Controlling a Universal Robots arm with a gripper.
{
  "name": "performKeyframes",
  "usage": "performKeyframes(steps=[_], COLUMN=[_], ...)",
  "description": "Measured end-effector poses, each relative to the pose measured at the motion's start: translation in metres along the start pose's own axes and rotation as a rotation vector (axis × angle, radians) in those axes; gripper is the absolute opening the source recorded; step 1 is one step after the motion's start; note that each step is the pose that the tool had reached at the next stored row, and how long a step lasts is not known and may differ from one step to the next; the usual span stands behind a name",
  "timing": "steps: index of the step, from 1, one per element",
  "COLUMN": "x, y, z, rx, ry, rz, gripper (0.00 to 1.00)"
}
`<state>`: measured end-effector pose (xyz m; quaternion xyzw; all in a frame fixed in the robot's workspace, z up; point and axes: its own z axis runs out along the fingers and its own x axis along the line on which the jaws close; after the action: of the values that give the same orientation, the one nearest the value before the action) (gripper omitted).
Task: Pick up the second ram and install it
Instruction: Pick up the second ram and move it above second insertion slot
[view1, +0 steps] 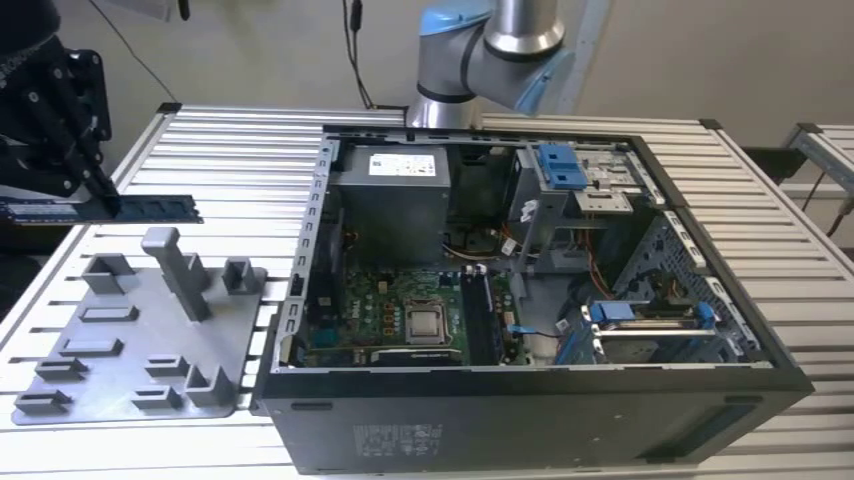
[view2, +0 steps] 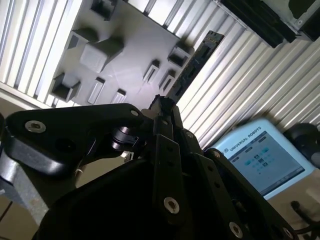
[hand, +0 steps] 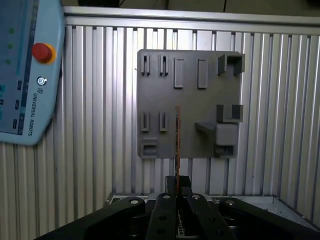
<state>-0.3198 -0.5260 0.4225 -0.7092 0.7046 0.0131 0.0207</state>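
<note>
My black gripper (view1: 102, 198) hangs at the exterior view's far left, above the slatted table, shut on the second ram (view1: 158, 208). The ram is a long, thin dark blue-green stick held level, sticking out of the fingers to both sides, and it floats above the grey fixture tray (view1: 134, 340). The second wrist view shows the ram (view2: 197, 62) running away from the gripper (view2: 162, 104) over the tray (view2: 125, 47). It appears edge-on as a thin line (hand: 177, 135) in the first wrist view, rising from the gripper (hand: 177, 181) across the tray (hand: 190, 85).
An open computer case (view1: 721, 330) lies at the exterior view's middle and right, with a green motherboard (view1: 400, 300), dark memory slots (view1: 481, 318) and a grey power-supply box (view1: 390, 200) inside. A pale blue teach pendant (hand: 25, 75) (view2: 260, 155) lies beside the tray. The arm's base (view1: 481, 60) stands behind the case.
</note>
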Motion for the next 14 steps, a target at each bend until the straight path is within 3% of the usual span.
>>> performKeyframes(steps=[9,14], x=[0.0001,0.0002], y=[-0.0175,-0.0237], z=[0.0002,0.0002], rx=[-0.0001,-0.0001], ry=[0.0,0.0], rz=[0.0,0.0], gripper=[0.14,0.14])
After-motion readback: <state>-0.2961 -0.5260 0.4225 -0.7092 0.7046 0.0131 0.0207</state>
